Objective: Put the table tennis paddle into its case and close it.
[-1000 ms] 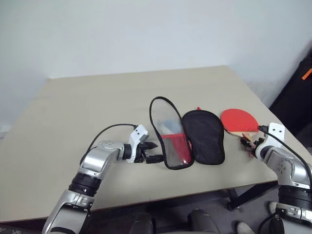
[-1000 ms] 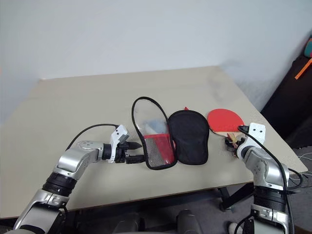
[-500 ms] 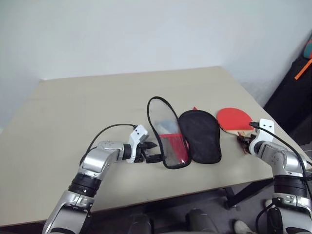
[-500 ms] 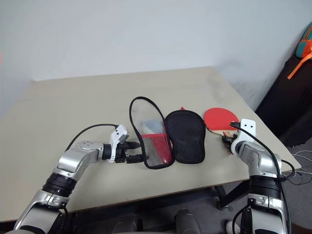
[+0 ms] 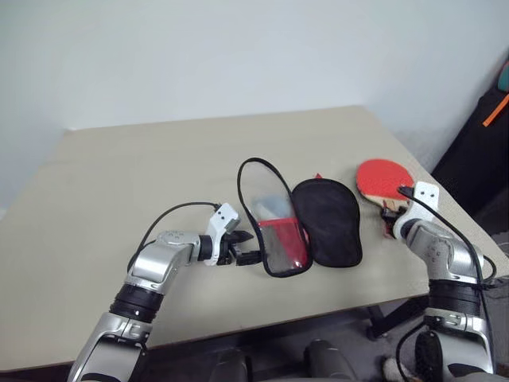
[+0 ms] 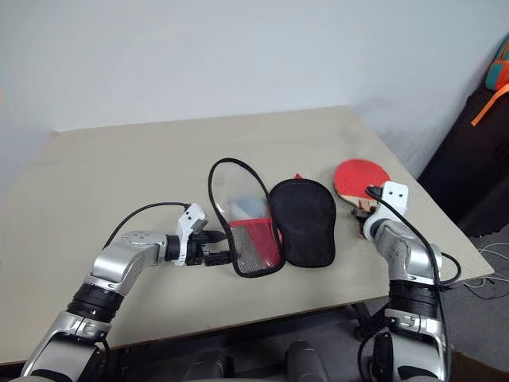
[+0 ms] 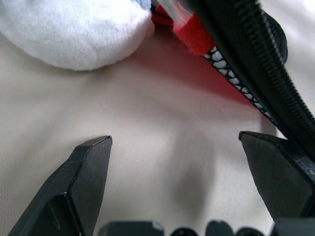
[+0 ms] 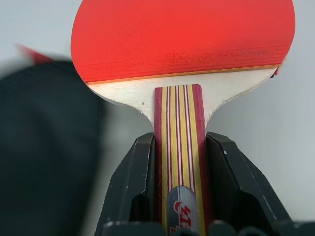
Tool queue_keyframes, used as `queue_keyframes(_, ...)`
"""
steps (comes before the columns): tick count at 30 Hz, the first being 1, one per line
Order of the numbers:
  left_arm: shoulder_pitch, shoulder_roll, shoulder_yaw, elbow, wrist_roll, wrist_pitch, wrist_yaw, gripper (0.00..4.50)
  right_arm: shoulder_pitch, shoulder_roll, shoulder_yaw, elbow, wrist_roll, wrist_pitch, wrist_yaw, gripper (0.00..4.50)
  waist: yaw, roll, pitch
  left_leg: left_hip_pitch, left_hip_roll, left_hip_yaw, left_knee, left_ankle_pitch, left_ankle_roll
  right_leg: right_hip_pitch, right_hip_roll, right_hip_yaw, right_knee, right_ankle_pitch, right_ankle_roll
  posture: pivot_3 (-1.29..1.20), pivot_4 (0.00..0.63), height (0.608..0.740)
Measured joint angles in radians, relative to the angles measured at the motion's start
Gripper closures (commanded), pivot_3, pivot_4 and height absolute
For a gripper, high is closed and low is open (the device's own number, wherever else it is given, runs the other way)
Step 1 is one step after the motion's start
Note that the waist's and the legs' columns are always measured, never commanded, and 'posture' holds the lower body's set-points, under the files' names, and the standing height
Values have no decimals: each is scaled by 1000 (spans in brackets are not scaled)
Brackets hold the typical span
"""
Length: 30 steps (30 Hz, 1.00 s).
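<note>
- we see the paddle (image 8: pixel 182 59) in our right gripper (image 8: pixel 179 196), whose two black fingers (image 8: pixel 130 182) are clamped on either side of the striped wooden handle.
- the red blade sticks out past the fingertips, away from the wrist, face up, near the table's (image 5: pixel 143 167) right edge.
- from the head views the paddle's blade (image 5: pixel 384 180) sits just right of the case's black half, close to it; we cannot tell whether the blade rests on the table or is lifted off it.
- the case (image 5: pixel 306 223) lies open at mid table: the black fabric half flat on the right, the mesh half (image 5: pixel 273 219) with black piping and red print on the left.
- our left gripper (image 5: pixel 245 247) has its fingers spread wide apart, holding nothing, low over the table, right at the mesh half's near left edge.
- in the left wrist view the zip edge (image 7: pixel 256 54) of the case runs just beside one fingertip (image 7: pixel 275 172); contact is unclear.
</note>
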Motion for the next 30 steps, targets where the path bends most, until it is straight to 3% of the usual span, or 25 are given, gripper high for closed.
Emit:
queue_keyframes(7,0,1,-1,2,1,0,-10,0,89,134,88,-257,54,134,-26,3366,10,-1,0,0,0,0,1,0,0,1,0,0,0,0,0,0,0,740)
queue_keyframes(13,-8,0,-7,8,4,-1,-17,0,218,196,144,-267,40,163,-56,3366,16,0,0,-1,0,0,1,0,0,-1,0,0,0,0,-1,0,0,740)
queue_keyframes(24,-23,-8,-12,29,22,-11,-32,0,252,206,180,-278,12,107,-65,3366,22,-1,-1,0,0,0,1,0,0,0,0,0,1,0,-1,0,0,740)
queue_keyframes(30,-27,-8,-12,30,25,-11,-32,0,252,199,210,-265,10,101,-47,1294,22,-3,-1,1,0,0,1,0,0,1,0,0,1,0,-1,0,0,740)
